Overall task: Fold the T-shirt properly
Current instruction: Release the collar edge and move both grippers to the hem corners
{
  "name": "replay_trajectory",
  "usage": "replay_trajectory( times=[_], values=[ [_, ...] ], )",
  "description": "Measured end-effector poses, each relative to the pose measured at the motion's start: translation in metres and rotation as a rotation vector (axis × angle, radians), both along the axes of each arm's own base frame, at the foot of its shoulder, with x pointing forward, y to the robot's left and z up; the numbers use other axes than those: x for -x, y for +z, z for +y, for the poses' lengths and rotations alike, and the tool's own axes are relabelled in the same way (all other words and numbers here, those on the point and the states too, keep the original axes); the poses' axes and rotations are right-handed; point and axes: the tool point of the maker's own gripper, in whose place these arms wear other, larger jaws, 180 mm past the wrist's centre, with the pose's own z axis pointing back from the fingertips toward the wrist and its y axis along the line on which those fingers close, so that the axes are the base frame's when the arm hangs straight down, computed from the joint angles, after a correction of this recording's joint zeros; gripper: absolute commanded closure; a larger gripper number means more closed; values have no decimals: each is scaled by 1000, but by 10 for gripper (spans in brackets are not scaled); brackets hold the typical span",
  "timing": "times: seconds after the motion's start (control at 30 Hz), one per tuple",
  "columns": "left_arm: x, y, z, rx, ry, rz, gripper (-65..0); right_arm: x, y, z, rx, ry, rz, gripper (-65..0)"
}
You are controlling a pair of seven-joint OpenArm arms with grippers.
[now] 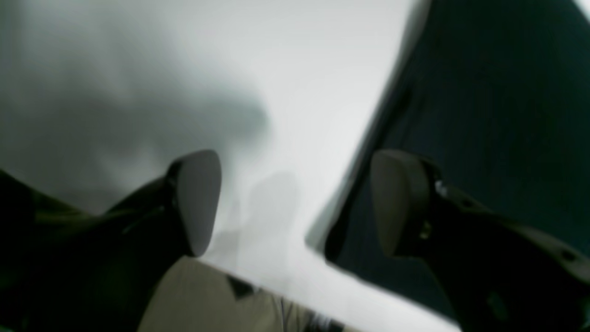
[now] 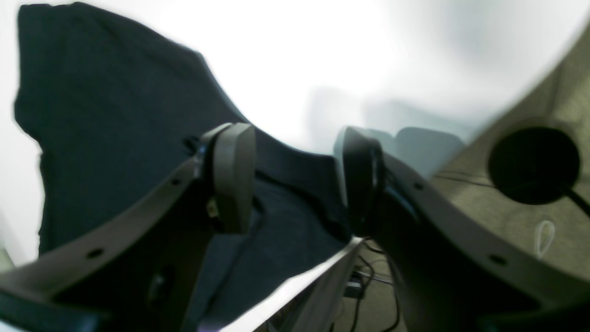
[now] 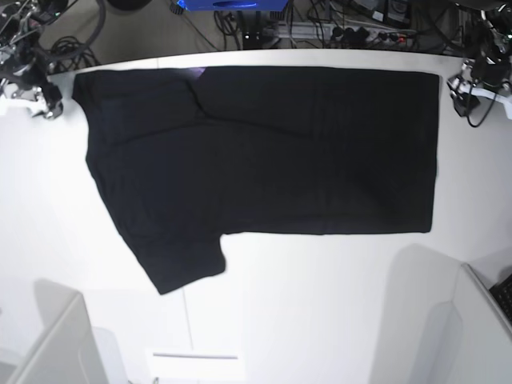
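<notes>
Bench bare and white in front; T-shirt spread flat beyond it, folded once along the far edge.

Left to right in the base view: right gripper at the sleeve-and-collar end, jaws apart, empty, cloth just below; shirt's long axis runs across the bench, one sleeve pointing toward the camera; left gripper at the hem end, jaws wide, empty, hem edge beside its pad. Each arm is near its own end, so the sleeve looks like the right arm's reach.
</notes>
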Motion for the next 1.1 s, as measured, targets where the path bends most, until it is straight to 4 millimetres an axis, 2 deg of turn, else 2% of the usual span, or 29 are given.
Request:
replay_trajectory(
  times=[0.1,0.23,0.4,0.53,0.67,0.87,0.93,1.1],
  values=[
    [-16,11,4,-5,13,-60,-489,-18,0,4,-6,38,-13,-290],
    [-43,30,12,-40,-14,-114,-487,-60,1,15,-10,111,-65,-288],
    [-88,45,-7,-50,-125,-170,-487,-96,-13,42,-10,220,-68,-290],
    [-116,52,-26,-60,-229,-180,-485,-136,-11,56,11,289,-105,-293],
    [-129,59,-29,-82,-245,-195,-485,-168,-14,72,-11,339,-112,-296],
    [-136,60,-9,-188,-207,-144,-485,-221,-2,78,47,405,-137,-372],
    [-142,63,-10,-208,-215,-145,-485,-238,1,78,82,430,-143,-393],
    [-140,44,-17,-170,-233,-99,-485,-270,-10,88,174,521,-111,-425]
  ],
)
